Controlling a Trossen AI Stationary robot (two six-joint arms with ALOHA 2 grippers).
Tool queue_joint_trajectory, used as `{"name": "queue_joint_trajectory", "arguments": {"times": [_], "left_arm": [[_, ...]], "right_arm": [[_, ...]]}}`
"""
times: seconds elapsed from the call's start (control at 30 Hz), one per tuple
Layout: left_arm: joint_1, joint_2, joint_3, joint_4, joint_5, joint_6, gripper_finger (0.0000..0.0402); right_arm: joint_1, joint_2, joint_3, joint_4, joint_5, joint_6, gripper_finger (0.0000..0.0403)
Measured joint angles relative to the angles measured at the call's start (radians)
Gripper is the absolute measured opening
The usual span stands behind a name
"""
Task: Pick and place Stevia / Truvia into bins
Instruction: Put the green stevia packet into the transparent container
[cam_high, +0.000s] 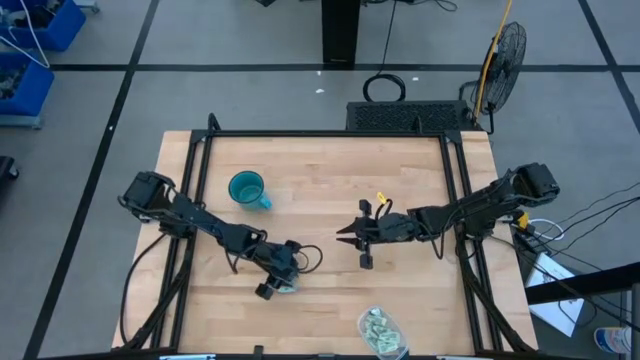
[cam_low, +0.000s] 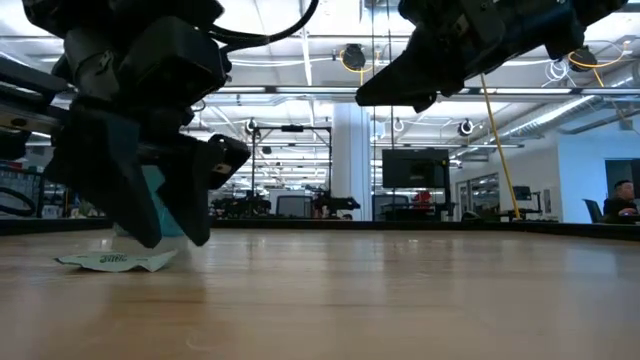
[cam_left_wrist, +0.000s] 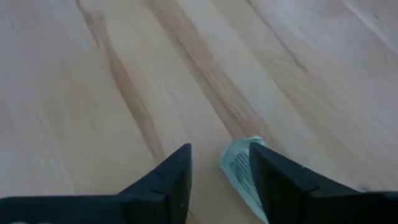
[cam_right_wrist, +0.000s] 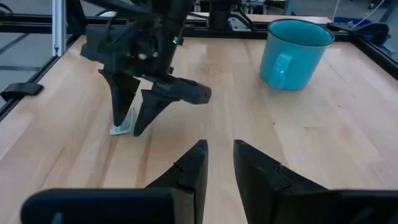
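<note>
Item 1 — Stevia sachet (cam_left_wrist: 239, 171): pale green and white, lying flat on the wooden table (cam_high: 330, 190). Dark print lines show on its face, but you cannot read any brand or word from them. In the low view (cam_low: 115, 261) it rests crumpled at the foot of the left fingers; part of it is covered by one finger in the left wrist view.

Item 2 — left gripper (cam_high: 275, 283): at about 7 o'clock from the table's centre, arm stretched in from the 9 o'clock edge, fingers pointed down at the board. Its fingers (cam_left_wrist: 168, 180) stand apart, straddling the sachet without pinching it; whether the tips touch the paper you cannot tell.

Item 3 — right gripper (cam_high: 350, 235): just to the 3 o'clock side of centre, hovering above the table, arm reaching in from the 3 o'clock edge. Jaws narrow, a small gap between them, nothing held.

Item 4 — teal mug (cam_high: 246, 189): upright at about 10 o'clock, handle turned toward the table's middle. No label visible; its inside is hard to make out.

Item 5 — clear plastic tub (cam_high: 380, 331): at the 6 o'clock edge, holding several pale green sachets; their count and print are too small to tell.
</note>
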Motion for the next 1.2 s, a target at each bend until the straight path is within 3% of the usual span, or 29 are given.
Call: {"name": "queue_joint_trajectory", "arguments": {"times": [0.23,0.53,1.03,1.2], "left_arm": [[0.000,0.009,0.001,-0.024,0.038,0.002,0.0180],[0.010,0.084,0.004,0.025,0.066,0.002,0.0120],[0.060,-0.015,-0.001,0.019,0.012,-0.004,0.0009],[0.077,-0.017,-0.001,0.037,-0.009,-0.001,0.0011]], "right_arm": [[0.000,0.000,0.000,-0.004,0.000,0.006,0.0069],[0.000,0.000,0.000,-0.004,0.000,-0.025,0.0069],[0.000,0.000,0.000,-0.018,0.000,-0.026,0.0069],[0.000,0.000,0.000,-0.023,-0.001,-0.026,0.0069]]}}
